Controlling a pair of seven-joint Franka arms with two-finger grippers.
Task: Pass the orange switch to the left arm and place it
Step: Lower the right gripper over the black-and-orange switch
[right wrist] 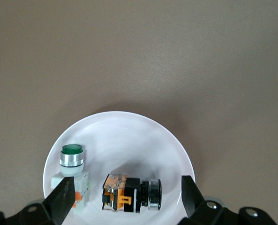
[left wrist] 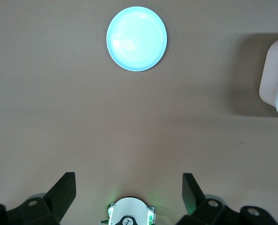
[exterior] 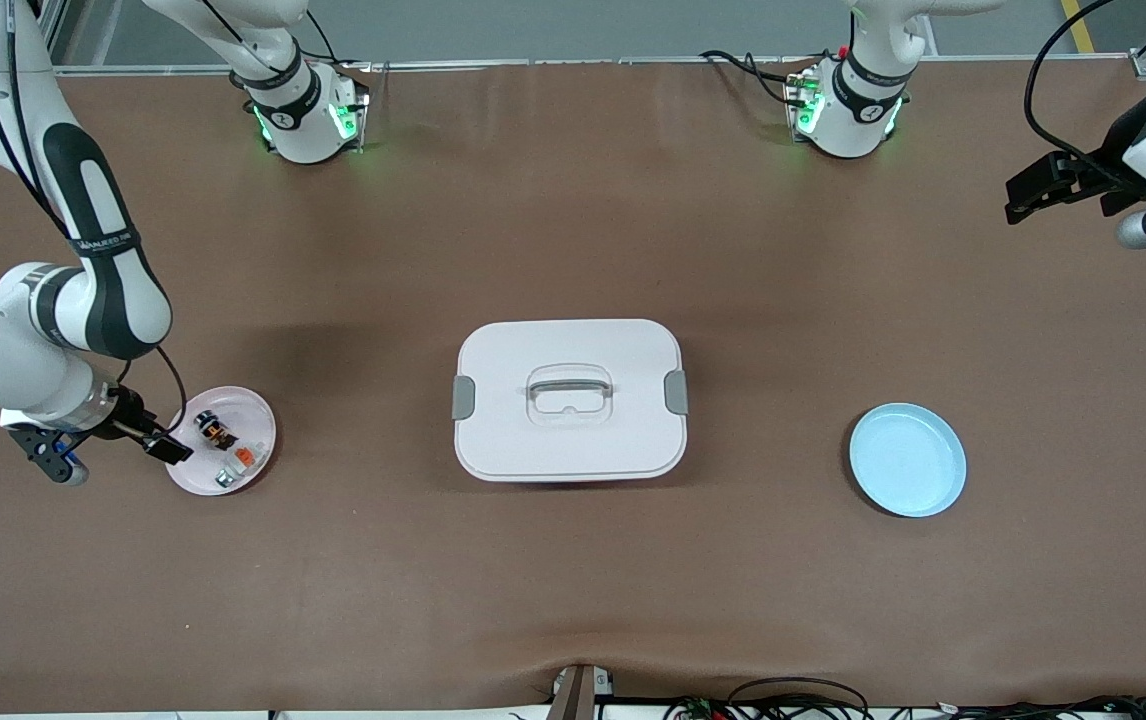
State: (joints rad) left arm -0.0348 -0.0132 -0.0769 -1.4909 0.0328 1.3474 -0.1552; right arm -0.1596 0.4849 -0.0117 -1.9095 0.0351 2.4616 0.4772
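The orange switch [exterior: 216, 432], a small black block with an orange middle, lies on its side in a pale pink plate [exterior: 258, 420] at the right arm's end of the table. In the right wrist view the switch [right wrist: 129, 193] lies between my right gripper's [right wrist: 127, 197] wide-open fingers, with the gripper above it and empty. In the front view that gripper [exterior: 113, 450] hangs over the plate's edge. The white box [exterior: 570, 398] sits closed mid-table. My left gripper [exterior: 1053, 185] is open and empty, waiting high over the left arm's end [left wrist: 128, 187].
A pale piece with orange [exterior: 245, 457] and a small grey-silver part shares the pink plate; the right wrist view shows it as a white piece with a green cap [right wrist: 72, 171]. A light blue plate [exterior: 908, 459] lies toward the left arm's end, also seen in the left wrist view [left wrist: 136, 38].
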